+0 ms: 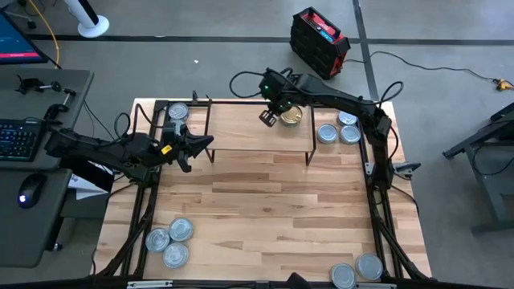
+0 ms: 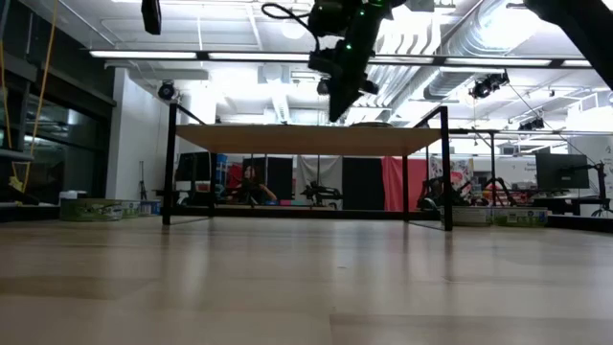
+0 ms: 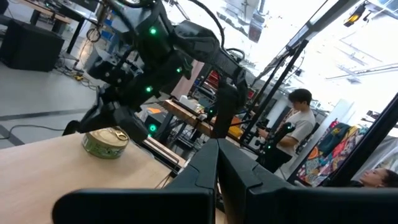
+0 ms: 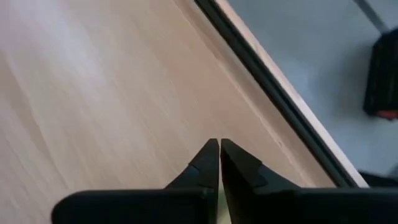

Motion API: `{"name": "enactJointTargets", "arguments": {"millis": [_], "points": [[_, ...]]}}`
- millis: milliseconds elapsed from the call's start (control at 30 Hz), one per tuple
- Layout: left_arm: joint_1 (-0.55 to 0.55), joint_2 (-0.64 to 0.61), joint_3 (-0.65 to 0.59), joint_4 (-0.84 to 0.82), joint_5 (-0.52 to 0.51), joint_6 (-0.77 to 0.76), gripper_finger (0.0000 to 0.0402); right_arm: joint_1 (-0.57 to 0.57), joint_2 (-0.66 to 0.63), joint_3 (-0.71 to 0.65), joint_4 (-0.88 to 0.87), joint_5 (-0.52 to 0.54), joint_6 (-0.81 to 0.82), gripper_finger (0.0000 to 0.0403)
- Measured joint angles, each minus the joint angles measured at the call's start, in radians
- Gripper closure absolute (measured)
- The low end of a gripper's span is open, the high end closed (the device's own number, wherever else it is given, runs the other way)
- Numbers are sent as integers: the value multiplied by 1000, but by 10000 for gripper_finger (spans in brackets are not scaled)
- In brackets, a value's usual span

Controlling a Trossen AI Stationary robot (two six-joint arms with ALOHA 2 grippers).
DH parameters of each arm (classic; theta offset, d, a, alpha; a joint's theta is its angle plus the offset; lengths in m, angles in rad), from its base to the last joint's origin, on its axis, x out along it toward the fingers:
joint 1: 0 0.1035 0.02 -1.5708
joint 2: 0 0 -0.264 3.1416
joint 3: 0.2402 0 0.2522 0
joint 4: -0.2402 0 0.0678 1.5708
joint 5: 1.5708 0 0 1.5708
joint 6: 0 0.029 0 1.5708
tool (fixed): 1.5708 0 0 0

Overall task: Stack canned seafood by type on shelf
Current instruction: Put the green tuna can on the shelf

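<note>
The shelf (image 1: 249, 128) stands at the table's far side; its light board (image 2: 306, 140) sits on black legs. The gold tin (image 1: 291, 116) rests flat on the shelf's right part and also shows in the left wrist view (image 3: 104, 142). My right gripper (image 1: 268, 117) is shut just left of that tin, above the board (image 4: 124, 93), touching nothing. My left gripper (image 1: 201, 144) is shut by the shelf's left front corner, holding nothing. One silver tin (image 1: 177, 112) lies at the shelf's left end; whether on the board, I cannot tell.
Three silver tins (image 1: 337, 130) sit on the table right of the shelf. Three more (image 1: 171, 241) lie at the near left and two (image 1: 357, 271) at the near right. Bare tabletop (image 1: 265, 209) spreads between. A person (image 3: 298, 118) sits beyond the table.
</note>
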Motion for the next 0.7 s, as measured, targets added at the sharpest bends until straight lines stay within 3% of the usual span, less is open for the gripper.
{"name": "enactJointTargets", "arguments": {"millis": [533, 700], "points": [[0, 0, 0, -57, -19, -11, 401, -3, -2, -7, -207, 138, -23, 403], [0, 1, 0, -64, -19, 13, 401, 4, -44, -8, -187, 130, -30, 403]]}}
